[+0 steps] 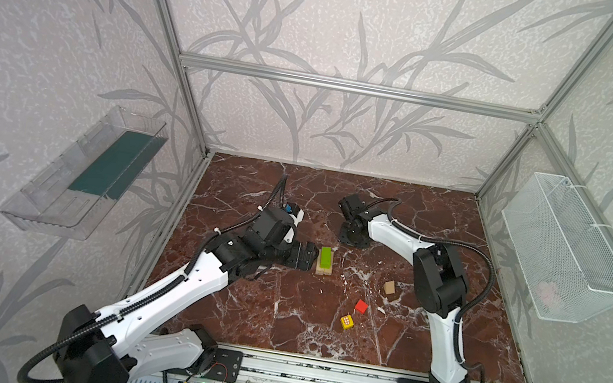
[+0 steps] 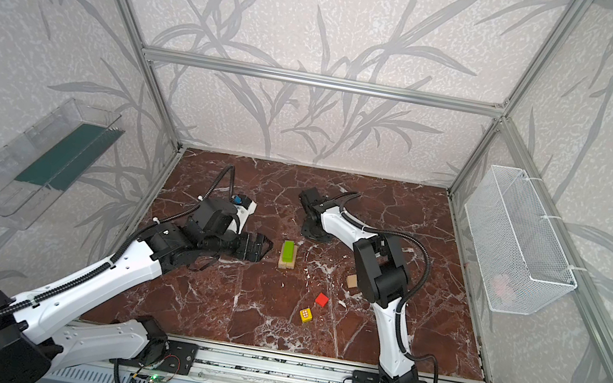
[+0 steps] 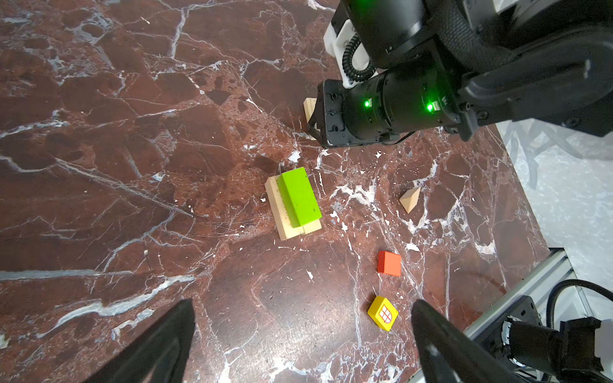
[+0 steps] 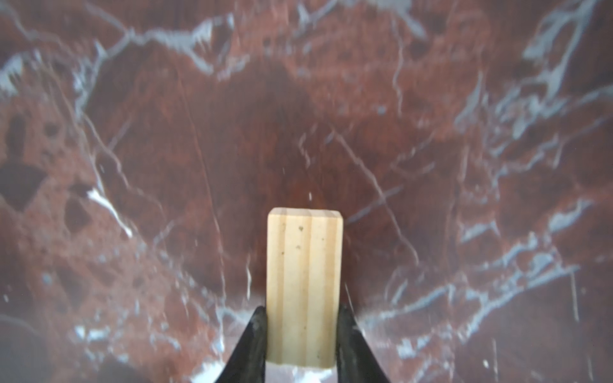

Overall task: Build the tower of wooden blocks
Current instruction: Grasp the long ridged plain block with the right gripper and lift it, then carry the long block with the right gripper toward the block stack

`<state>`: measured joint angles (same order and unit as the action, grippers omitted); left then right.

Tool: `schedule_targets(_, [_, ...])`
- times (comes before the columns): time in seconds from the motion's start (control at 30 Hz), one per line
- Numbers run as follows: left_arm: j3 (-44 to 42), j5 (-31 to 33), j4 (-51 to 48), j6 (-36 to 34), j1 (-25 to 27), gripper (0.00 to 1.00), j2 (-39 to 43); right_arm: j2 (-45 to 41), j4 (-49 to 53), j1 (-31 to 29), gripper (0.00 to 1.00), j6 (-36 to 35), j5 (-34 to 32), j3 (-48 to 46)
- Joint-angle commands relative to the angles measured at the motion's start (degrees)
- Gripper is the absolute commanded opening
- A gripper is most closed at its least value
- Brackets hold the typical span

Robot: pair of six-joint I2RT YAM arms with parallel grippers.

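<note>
Wood block tower [image 1: 325,261], green on tan, low at the middle of the table [image 1: 276,314], left gripper [image 3: 305,335] raised beside it, jaws wide and empty, right arm [image 1: 394,232] stretched toward the back, right gripper [image 4: 303,331] clamped on a tan block [image 4: 304,288], its fingers hidden beneath the wrist in both top views.

Both top views overlook the tabletop [image 1: 274,322]; wrist cameras face it closely.

The red-brown marble counter [image 1: 274,322] in front of me carries a flat tan wood piece [image 3: 285,219] near its middle, with a green bar [image 3: 298,197] stacked on it. To my right of that lie a tan wedge [image 1: 389,287], a red cube [image 1: 361,306] and a yellow patterned cube [image 1: 346,322], each apart.
</note>
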<state>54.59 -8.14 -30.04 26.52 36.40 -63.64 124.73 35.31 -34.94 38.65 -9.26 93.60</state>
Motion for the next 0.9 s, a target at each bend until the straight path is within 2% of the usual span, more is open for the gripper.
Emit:
schedule_targets(0.0, [0.18, 0.62, -0.61, -0.77, 1.44, 1.0, -0.5, -4.78, 1.04, -1.11, 0.25, -1.16, 0.6, -5.53])
schedule_targets(0.27, [0.3, 2.85, -1.33, -1.29, 4.18, 1.0, -0.1, -14.4, -1.67, -3.37, 0.26, -0.34, 0.98, -20.1])
schedule_targets(0.4, [0.23, 3.68, -1.42, -1.48, 4.55, 1.0, 0.45, -16.65, -2.24, -4.3, 0.28, 0.61, 1.08, -23.72])
schedule_targets(0.63, [0.24, 4.04, -1.59, -1.72, 4.8, 0.99, 0.08, -14.83, -3.06, -4.36, 0.4, 1.12, -1.35, -22.41])
schedule_targets(0.87, [0.59, 4.16, -1.93, -1.95, 4.77, 0.99, -0.31, -11.45, -2.08, -3.9, 0.39, 1.52, -3.32, -19.77])
